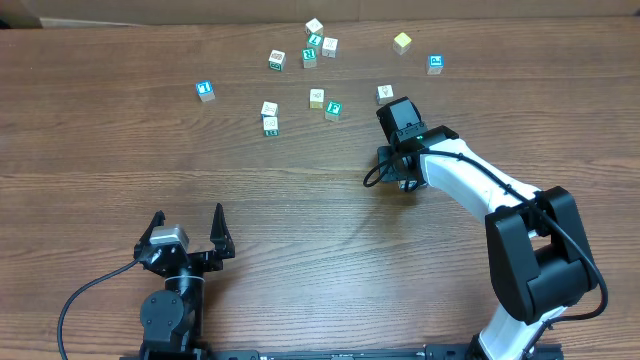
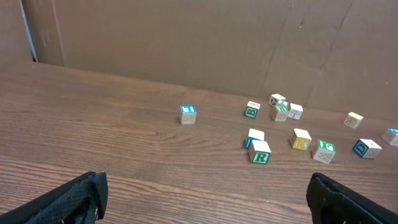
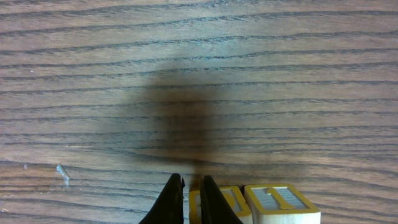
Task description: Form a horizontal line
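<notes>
No horizontal line stands on the desk [image 1: 120, 170] yet: we see no row of 4 touching cubes, only scattered cubes [image 1: 316, 97] across its far half, with a loose knot of 4 [image 1: 315, 40] at the back that forms no straight row. The closest thing to a start shows in the right wrist view, where a yellow-edged cube [image 3: 280, 204] sits just beside a second cube [image 3: 231, 202], a thin gap between them. The right arm [image 1: 470, 175] reaches over that spot, and the right jaws are together, holding nothing, their tips in front of the second cube; whether they touch it we cannot tell. The left arm [image 1: 168, 300] waits at the near edge, well apart from every cube, the left jaws spread wide and empty. We judge the step in hand to be nudging the second cube against its neighbour. To do it well, we would press with the jaws shut and low, through the middle of the cube's face so it slides without spinning. We would move slowly, use the wood grain as our straight edge, stop once the faces meet, and lift straight up so that neither of the 2 cubes is dragged.
</notes>
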### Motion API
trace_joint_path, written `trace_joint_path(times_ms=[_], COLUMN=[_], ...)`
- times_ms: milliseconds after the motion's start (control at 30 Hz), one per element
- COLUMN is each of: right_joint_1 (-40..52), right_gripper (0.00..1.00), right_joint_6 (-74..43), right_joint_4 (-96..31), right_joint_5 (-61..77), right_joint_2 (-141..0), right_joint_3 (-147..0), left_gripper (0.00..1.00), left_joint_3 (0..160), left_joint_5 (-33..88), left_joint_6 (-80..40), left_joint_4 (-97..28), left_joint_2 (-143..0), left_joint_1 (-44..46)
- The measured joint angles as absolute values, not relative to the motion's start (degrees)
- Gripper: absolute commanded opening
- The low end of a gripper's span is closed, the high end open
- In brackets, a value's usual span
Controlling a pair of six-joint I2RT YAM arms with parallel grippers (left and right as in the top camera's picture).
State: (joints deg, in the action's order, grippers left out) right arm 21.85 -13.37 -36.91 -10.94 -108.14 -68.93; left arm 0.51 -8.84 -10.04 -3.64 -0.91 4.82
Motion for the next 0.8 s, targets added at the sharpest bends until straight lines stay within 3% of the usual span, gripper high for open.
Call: trace_joint_path(times_ms=[333, 533, 800], right_joint_1=[21.85, 21.87, 21.85], right_gripper=[0.05, 0.05, 0.04], right_joint_6=[-12.93, -4.86, -2.87], right_joint_4=[-33.69, -35.70, -37.87], right_joint_5=[-10.83, -3.53, -0.01], right_joint_2=[-108.14, -108.14, -108.14], right_joint_3=[-68.93, -68.93, -68.93], left_gripper=[1.00, 1.00, 1.00], left_joint_3=[0.51, 0.51, 0.51], left_joint_5=[-8.84, -8.84, -8.84], left_joint_6=[-10.04, -10.04, -10.04], left_joint_4=[-3.64, -3.64, -3.64], left_joint_2=[-0.91, -0.91, -0.91], left_joint_1=[4.82, 4.82, 4.82])
